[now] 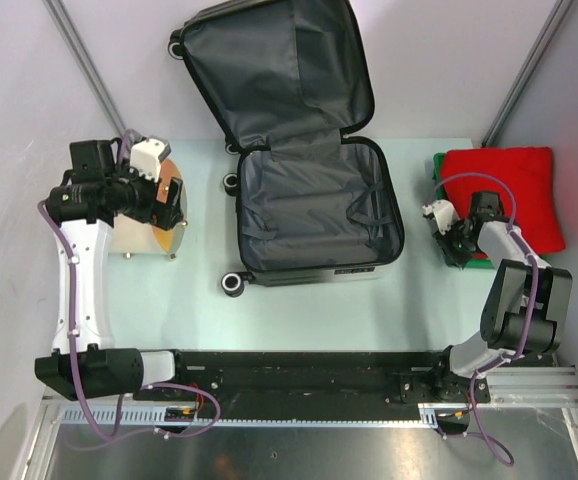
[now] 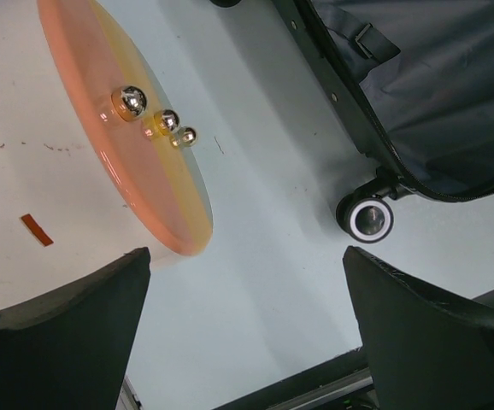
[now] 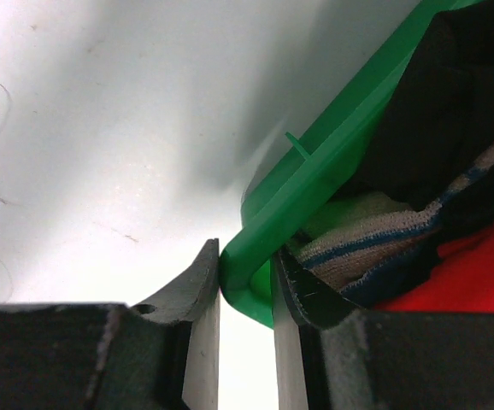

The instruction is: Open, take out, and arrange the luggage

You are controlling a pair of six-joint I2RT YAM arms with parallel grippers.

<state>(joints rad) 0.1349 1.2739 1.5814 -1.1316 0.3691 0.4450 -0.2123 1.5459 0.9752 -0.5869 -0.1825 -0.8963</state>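
Luggage (image 1: 314, 215) lies open at the middle of the table (image 1: 309, 315), lid swung to the far side. We note the left gripper (image 2: 247, 342) spread wide beside the orange-faced cylinder (image 2: 136, 162) at left. The right gripper (image 3: 247, 278) pinches the green bin (image 3: 332, 171) rim at right.

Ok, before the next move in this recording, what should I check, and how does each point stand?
1. Suitcase open, lining exposed: ok.
2. Suitcase emptied: ok in the top view, only lining and straps show.
3. Right gripper closed on the green bin, one finger on each side of the rim corner: ok.
4. Red cloth and striped fabric inside the bin: ok.
5. Left gripper open and holding nothing, above the table beside the cylinder: ok.
6. Grip firm enough to move the bin: cannot tell.
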